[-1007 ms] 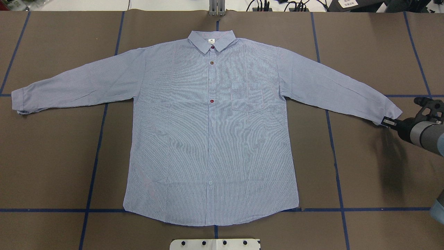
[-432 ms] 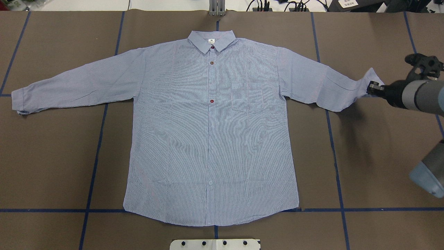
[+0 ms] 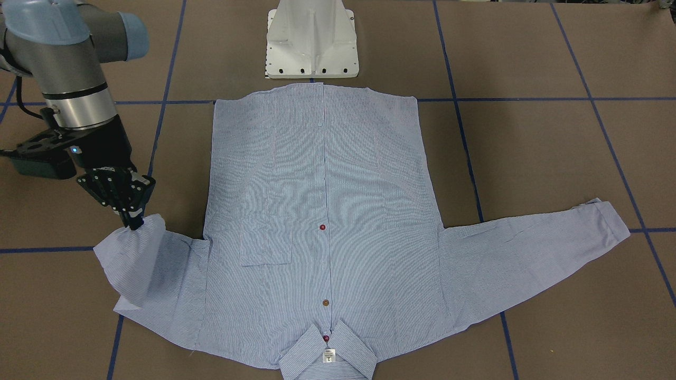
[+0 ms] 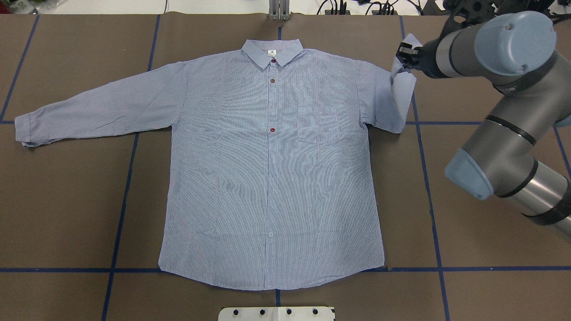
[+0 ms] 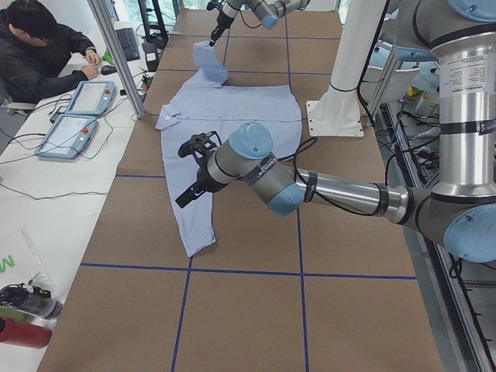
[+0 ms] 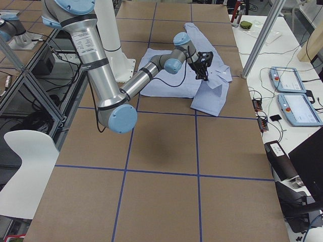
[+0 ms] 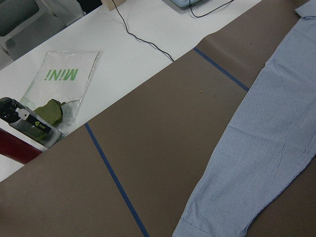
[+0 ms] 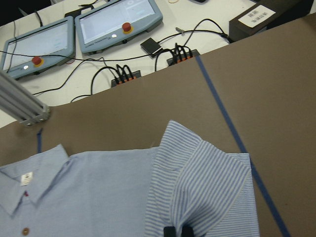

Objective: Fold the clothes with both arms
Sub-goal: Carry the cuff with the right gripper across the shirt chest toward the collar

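Observation:
The light blue striped shirt (image 4: 272, 178) lies flat, front up, collar at the far side (image 3: 322, 184). My right gripper (image 4: 403, 55) is shut on the cuff of the sleeve on the overhead view's right and holds it raised beside the shoulder (image 3: 134, 224). That sleeve (image 4: 399, 102) hangs doubled back on itself. Its striped cuff (image 8: 207, 177) bunches above the fingertips in the right wrist view. The other sleeve (image 4: 89, 111) lies stretched out flat. My left gripper (image 5: 186, 194) hovers over that sleeve; I cannot tell whether it is open or shut.
Blue tape lines cross the brown table cover (image 4: 468, 200). The white pedestal base (image 3: 311, 42) stands at the robot's side of the shirt. A seated person (image 5: 39, 54) and teach pendants (image 8: 113, 19) are past the far edge. A bag and bottles (image 7: 59, 79) lie past the far edge, toward the left.
My right gripper has lifted the cuff from the table's right side and carried it up and inward to the shoulder, doubling the sleeve over. The rest of the shirt has not moved.

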`<state>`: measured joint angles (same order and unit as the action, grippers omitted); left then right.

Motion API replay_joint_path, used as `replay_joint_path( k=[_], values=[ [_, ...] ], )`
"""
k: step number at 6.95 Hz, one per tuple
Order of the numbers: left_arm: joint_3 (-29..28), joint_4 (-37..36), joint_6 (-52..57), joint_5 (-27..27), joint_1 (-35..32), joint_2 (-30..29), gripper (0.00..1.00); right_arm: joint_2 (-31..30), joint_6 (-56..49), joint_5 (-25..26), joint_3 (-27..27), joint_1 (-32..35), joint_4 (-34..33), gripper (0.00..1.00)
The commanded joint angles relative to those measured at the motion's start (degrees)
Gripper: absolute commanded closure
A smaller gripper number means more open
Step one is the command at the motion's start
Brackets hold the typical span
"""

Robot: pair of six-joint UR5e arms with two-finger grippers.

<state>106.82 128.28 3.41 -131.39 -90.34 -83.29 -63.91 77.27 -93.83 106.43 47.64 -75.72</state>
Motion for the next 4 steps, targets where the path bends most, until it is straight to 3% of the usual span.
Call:
replay_joint_path(
  k=[1, 2, 4],
  values=[
    [-0.2, 0.0, -0.1, 0.0, 0.1, 0.0, 0.00, 12.2, 0.2, 10.7, -6.3, -7.3, -1.5, 1.00],
    [-0.4, 0.0, -0.2, 0.0, 0.1, 0.0, 0.00, 18.0, 1.8, 14.3, -12.5, -11.0, -1.6, 1.00],
    [-0.4, 0.0, -0.2, 0.0, 0.1, 0.0, 0.00, 22.8, 2.7, 20.7, -20.4, -16.3, -1.8, 1.00]
  ],
)
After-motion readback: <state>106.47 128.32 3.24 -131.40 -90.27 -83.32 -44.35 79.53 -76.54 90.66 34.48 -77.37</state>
